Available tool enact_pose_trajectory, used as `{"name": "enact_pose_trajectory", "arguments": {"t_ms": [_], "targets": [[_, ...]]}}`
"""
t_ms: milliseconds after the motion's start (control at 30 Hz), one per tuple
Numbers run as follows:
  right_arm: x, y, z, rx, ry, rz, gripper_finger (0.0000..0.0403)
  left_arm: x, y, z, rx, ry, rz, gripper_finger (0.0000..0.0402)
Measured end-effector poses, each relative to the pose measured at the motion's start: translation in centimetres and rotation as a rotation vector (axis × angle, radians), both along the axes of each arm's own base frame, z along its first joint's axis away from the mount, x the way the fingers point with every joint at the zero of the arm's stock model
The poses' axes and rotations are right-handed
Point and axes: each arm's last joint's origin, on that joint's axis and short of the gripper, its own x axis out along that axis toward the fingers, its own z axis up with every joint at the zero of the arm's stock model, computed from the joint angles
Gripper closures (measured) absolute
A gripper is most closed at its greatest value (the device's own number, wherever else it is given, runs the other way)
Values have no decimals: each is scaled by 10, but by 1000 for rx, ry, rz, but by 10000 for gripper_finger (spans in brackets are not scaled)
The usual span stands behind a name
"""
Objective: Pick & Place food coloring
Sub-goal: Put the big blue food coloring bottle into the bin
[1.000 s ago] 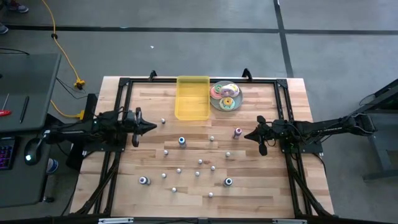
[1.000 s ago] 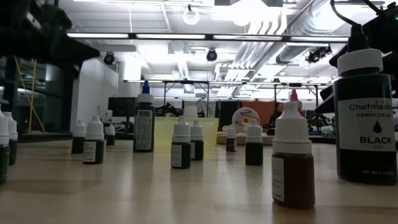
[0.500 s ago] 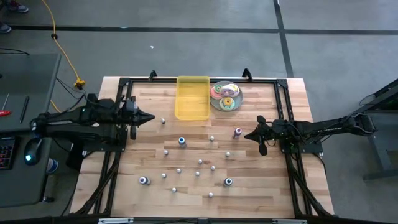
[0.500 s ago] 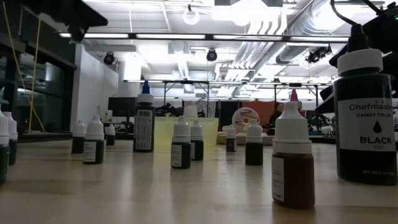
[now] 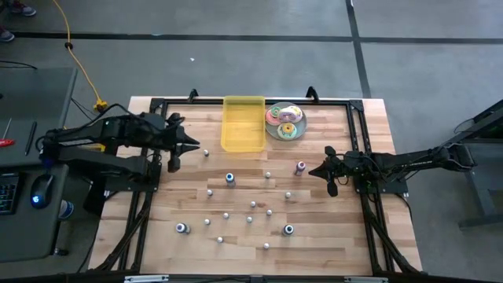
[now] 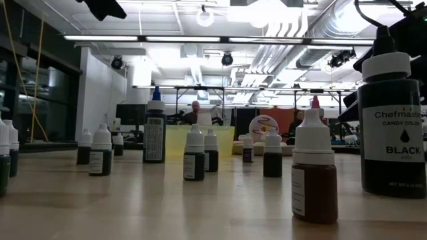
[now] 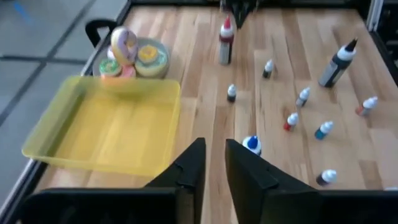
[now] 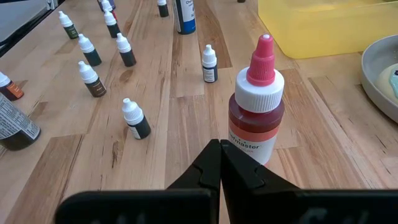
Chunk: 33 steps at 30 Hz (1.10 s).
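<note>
Several small food coloring bottles (image 5: 229, 178) stand upright on their bases across the wooden table (image 5: 369, 126); the low view shows them close up, a red-brown one (image 6: 391, 127) nearest. My left gripper (image 5: 195, 146) hangs raised over the table's left side, tipped down, a little open and with nothing in it (image 7: 214, 148). A blue-capped bottle (image 7: 252, 144) stands below and beyond its fingers. My right gripper (image 5: 314, 171) waits shut (image 8: 219, 148) at the right, just behind a red bottle with a pink cap (image 8: 256, 115). Whether it touches that bottle does not show.
A yellow rectangular tray (image 5: 244, 123) lies at the far middle of the table, with a round plate of doughnuts (image 5: 284, 122) to its right. A black frame (image 5: 157, 106) runs along the table's edges. A person (image 6: 195, 110) shows in the room beyond.
My left gripper has risen well above the table and shifted a little toward the far edge, tipping its fingers downward; in the low view it has climbed to the top of the picture. The bottles stand where they were.
</note>
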Motion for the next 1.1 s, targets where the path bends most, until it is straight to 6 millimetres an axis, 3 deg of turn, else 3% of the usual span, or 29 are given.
{"name": "enact_pose_trajectory", "arguments": {"t_ms": [400, 667, 867, 1100], "targets": [[0, 0, 0, 0, 0, 0, 402, 22, -1, -17, -54, 194, -30, 224], [0, 0, 0, 0, 0, 0, 402, 43, -17, -32, 19, 255, -140, 138], [0, 0, 0, 0, 0, 0, 402, 63, -26, -60, -4, 203, -142, 122], [0, 0, 0, 0, 0, 0, 402, 71, -28, -92, -3, 95, -125, 122]]}}
